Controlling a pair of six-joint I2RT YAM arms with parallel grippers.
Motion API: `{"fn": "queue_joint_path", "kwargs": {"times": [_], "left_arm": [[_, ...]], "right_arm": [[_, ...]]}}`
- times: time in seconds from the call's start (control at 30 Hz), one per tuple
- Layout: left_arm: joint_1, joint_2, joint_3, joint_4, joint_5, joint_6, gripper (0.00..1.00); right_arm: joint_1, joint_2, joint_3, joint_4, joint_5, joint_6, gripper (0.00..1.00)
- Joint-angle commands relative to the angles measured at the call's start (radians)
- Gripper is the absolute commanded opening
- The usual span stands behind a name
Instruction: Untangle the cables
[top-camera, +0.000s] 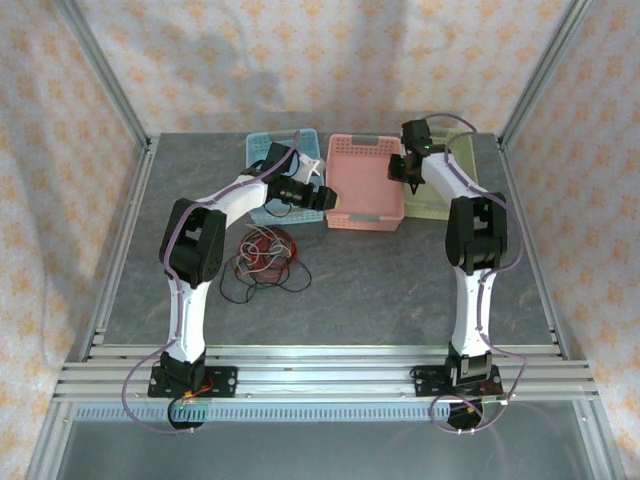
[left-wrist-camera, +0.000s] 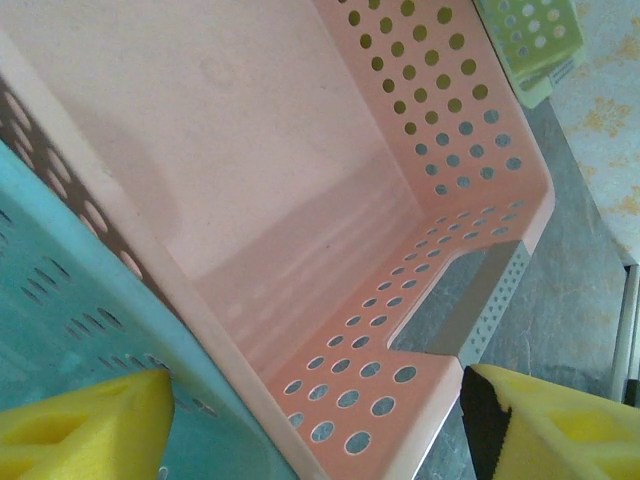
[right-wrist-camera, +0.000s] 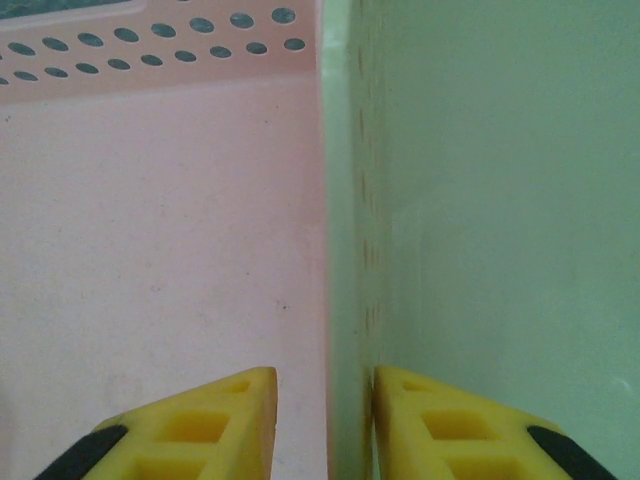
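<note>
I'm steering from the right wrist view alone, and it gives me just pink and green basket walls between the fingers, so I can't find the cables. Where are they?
Observer: The cables lie in a tangle on the table, beside the left arm, closer to the near edge than the pink basket.
Operator: Where is the left end effector?
Observer: The left end effector is open, above the pink basket's near corner, where the blue basket adjoins.
Operator: Which colours are in the tangle?
Observer: Red strands bunched in the middle, with dark loops spreading out around them.
</note>
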Motion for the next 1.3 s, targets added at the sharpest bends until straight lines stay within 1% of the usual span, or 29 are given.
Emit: {"fn": "queue_joint_path", "kwargs": {"times": [0.0, 0.1, 0.2, 0.23, 0.3, 0.33, 0.37, 0.43, 0.53, 0.6, 0.7, 0.77, 0.9, 0.93, 1.03, 1.1, 1.27], "left_arm": [[-0.016, -0.051, 0.021, -0.041, 0.049, 0.048, 0.73], [-0.018, -0.050, 0.027, -0.050, 0.052, 0.062, 0.72], [-0.018, -0.041, 0.045, -0.071, 0.055, 0.077, 0.72], [-0.018, -0.038, 0.051, -0.078, 0.052, 0.081, 0.71], [-0.017, -0.038, 0.061, -0.091, 0.018, 0.081, 0.72], [-0.018, -0.039, 0.065, -0.094, -0.014, 0.076, 0.72], [-0.018, -0.042, 0.070, -0.099, -0.060, 0.068, 0.73], [-0.018, -0.053, 0.077, -0.107, -0.146, 0.057, 0.77], [-0.018, -0.097, 0.056, -0.078, -0.228, 0.035, 0.93], [-0.018, -0.133, 0.034, -0.047, -0.274, 0.023, 0.99], [-0.015, -0.180, 0.000, 0.013, -0.365, -0.006, 0.99], [-0.010, -0.200, -0.019, 0.053, -0.411, -0.034, 0.98], [0.013, -0.232, -0.081, 0.148, -0.452, -0.105, 0.92], [0.018, -0.276, -0.109, 0.182, -0.452, -0.120, 0.91], [0.020, -0.383, -0.246, 0.325, -0.491, -0.153, 0.92], [0.020, -0.472, -0.356, 0.417, -0.542, -0.176, 0.94], [0.007, -0.643, -0.575, 0.496, -0.673, -0.205, 0.95]], "right_arm": [[0.003, 0.014, 0.035, 0.031, -0.132, -0.031, 0.32], [0.003, 0.013, 0.031, 0.052, -0.220, -0.038, 0.37], [0.004, 0.011, 0.028, 0.066, -0.245, -0.032, 0.44], [0.004, 0.011, 0.028, 0.068, -0.243, -0.029, 0.47], [0.003, 0.005, 0.031, 0.066, -0.196, -0.015, 0.51], [0.002, 0.001, 0.031, 0.065, -0.167, -0.008, 0.52], [0.003, -0.008, 0.031, 0.061, -0.131, 0.000, 0.55], [0.003, -0.031, 0.027, 0.055, -0.072, 0.009, 0.60], [0.004, -0.089, -0.005, 0.062, -0.021, 0.017, 0.69], [0.003, -0.147, -0.055, 0.079, 0.011, 0.033, 0.72], [0.015, -0.259, -0.191, 0.135, 0.055, 0.078, 0.73], [0.041, -0.349, -0.302, 0.168, 0.111, 0.098, 0.71], [0.128, -0.543, -0.548, 0.224, 0.223, 0.126, 0.66], [0.149, -0.586, -0.601, 0.235, 0.243, 0.133, 0.66], [0.230, -0.712, -0.747, 0.245, 0.307, 0.162, 0.63], [0.293, -0.787, -0.837, 0.255, 0.327, 0.187, 0.60], [0.406, -0.864, -0.965, 0.304, 0.346, 0.287, 0.54]]}}
